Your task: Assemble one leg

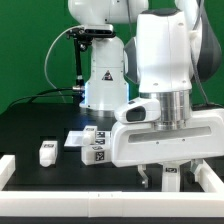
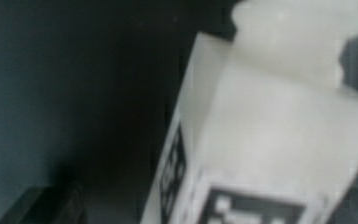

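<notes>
White and tagged, the leg [image 1: 172, 180] sits low over the black worktop [image 1: 40, 120] at the exterior view's right, not yet pinched in the fingers [image 1: 148, 178], so this looks like the step before the grasp, and a later move calls for careful alignment with its mating part.

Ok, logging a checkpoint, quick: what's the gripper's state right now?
Gripper: open. A leg sits right at its fingers, but is not yet held.
</notes>
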`<act>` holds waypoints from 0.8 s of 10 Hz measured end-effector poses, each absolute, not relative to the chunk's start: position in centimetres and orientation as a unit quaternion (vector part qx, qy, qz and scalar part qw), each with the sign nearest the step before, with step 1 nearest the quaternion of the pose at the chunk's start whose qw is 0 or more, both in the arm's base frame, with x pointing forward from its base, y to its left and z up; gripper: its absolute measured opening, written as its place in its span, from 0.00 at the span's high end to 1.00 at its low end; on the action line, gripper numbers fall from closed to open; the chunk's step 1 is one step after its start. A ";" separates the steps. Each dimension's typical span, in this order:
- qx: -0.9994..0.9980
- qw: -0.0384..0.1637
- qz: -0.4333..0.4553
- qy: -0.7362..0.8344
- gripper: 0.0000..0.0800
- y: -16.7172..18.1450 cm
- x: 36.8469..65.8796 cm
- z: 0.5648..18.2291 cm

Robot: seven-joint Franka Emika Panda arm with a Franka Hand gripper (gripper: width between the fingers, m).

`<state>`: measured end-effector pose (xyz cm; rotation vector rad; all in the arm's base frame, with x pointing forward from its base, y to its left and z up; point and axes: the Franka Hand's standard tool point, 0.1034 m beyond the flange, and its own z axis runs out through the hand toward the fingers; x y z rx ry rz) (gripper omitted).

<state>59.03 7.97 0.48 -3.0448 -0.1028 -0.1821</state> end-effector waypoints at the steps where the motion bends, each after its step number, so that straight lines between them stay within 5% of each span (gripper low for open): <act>1: -0.997 0.045 -0.060 -0.034 0.31 8.0 59.1 0.5; 2: -0.997 0.045 -0.060 -0.034 0.49 8.0 59.1 0.5; 3: -0.997 0.045 -0.060 -0.034 0.49 8.0 59.1 0.5; 4: -0.997 0.044 -0.061 -0.036 0.64 7.8 59.1 0.6; 8: -0.992 0.029 -0.050 -0.111 0.64 1.3 60.1 4.1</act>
